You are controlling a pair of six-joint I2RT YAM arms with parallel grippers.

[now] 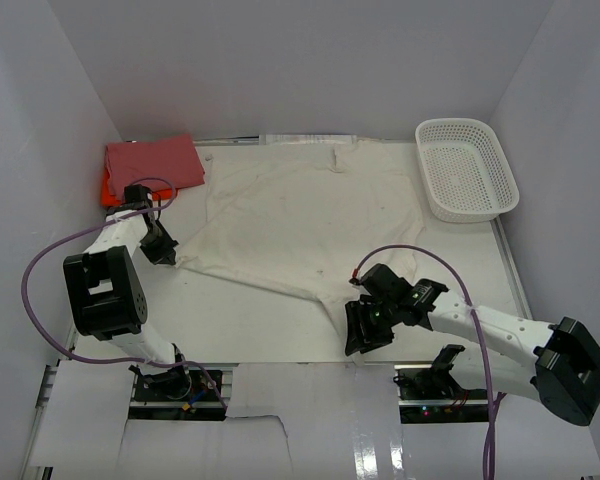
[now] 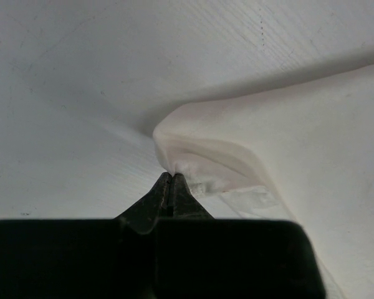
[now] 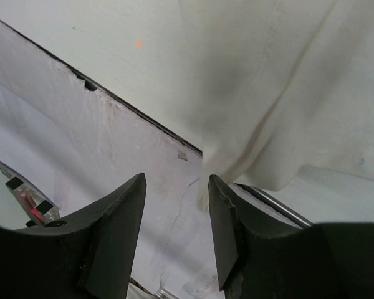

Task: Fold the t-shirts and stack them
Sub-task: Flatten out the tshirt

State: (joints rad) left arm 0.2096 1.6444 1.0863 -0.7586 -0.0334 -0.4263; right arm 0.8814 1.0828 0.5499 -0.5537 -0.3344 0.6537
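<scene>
A cream t-shirt (image 1: 300,215) lies spread flat across the middle of the table. My left gripper (image 1: 160,248) is at its left corner, and in the left wrist view it (image 2: 170,176) is shut on a bunched fold of the cream cloth (image 2: 287,143). My right gripper (image 1: 365,330) is at the shirt's near corner. Its jaws (image 3: 176,180) stand open, and a tip of the cream shirt (image 3: 287,93) hangs between them, just beside the right finger (image 3: 227,224). A folded pink-red t-shirt (image 1: 152,160) lies at the back left on an orange t-shirt (image 1: 107,188), of which only an edge shows.
A white mesh basket (image 1: 467,168) stands at the back right. White walls enclose the table on the left, back and right. The table's near edge and a dark seam (image 3: 112,99) run just under my right gripper.
</scene>
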